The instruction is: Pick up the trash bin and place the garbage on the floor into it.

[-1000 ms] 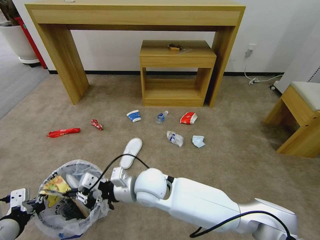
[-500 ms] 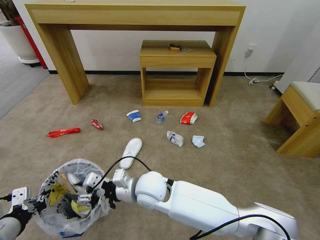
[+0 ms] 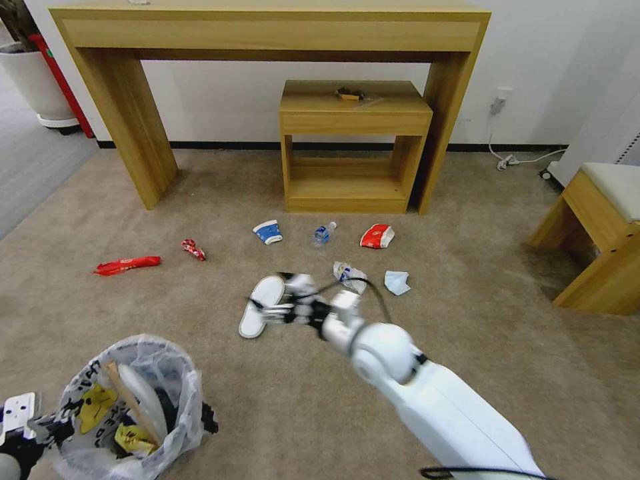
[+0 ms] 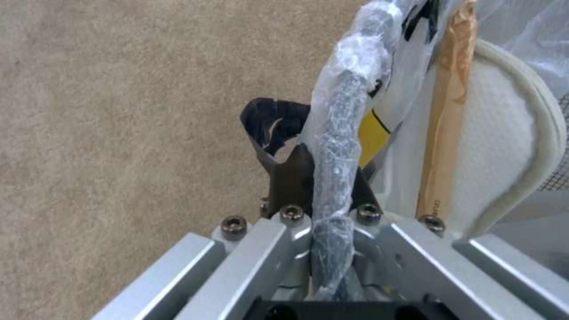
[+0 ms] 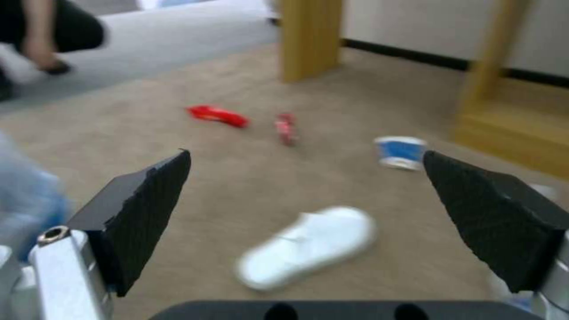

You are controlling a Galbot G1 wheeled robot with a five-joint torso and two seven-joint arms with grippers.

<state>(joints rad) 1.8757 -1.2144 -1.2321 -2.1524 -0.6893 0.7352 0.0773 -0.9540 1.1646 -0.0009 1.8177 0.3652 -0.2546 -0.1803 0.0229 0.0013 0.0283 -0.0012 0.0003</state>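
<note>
Left gripper (image 4: 320, 195) is clamped on the rim of the small round dark trash bin (image 3: 133, 407), lined with a crinkled clear bag printed black and yellow, at the near-left edge of the beige-brown short-pile carpet (image 3: 467, 267). Inside the bin: a white slipper (image 4: 510, 133), a wooden stick (image 4: 447, 111) and a yellow wrapper (image 3: 133, 437) that the right gripper was carrying over the bin a second ago. So that drop is done.

Right gripper (image 3: 267, 313) has since swung out of the bin to mid-carpet; it now hangs over the second white fabric slipper (image 3: 261, 305), fingers spread wide and empty. Judgement: slipper is the next pick.

Left on the carpet, left to right: long red wrapper (image 3: 127, 265), small crumpled red wrapper (image 3: 193, 249), blue-white paper cup (image 3: 268, 231), small clear bottle (image 3: 323, 233), crumpled white wrapper (image 3: 350, 275), red-white carton (image 3: 377, 235), pale blue mask (image 3: 397, 282). Most litter is still out.

Room: big white plant pot (image 3: 33, 80) at far left on grey carpet, tall light-wood console (image 3: 267, 27) against the white wall, low wooden side table (image 3: 353, 143) under it, wooden stool (image 3: 600, 233) at the right edge.
</note>
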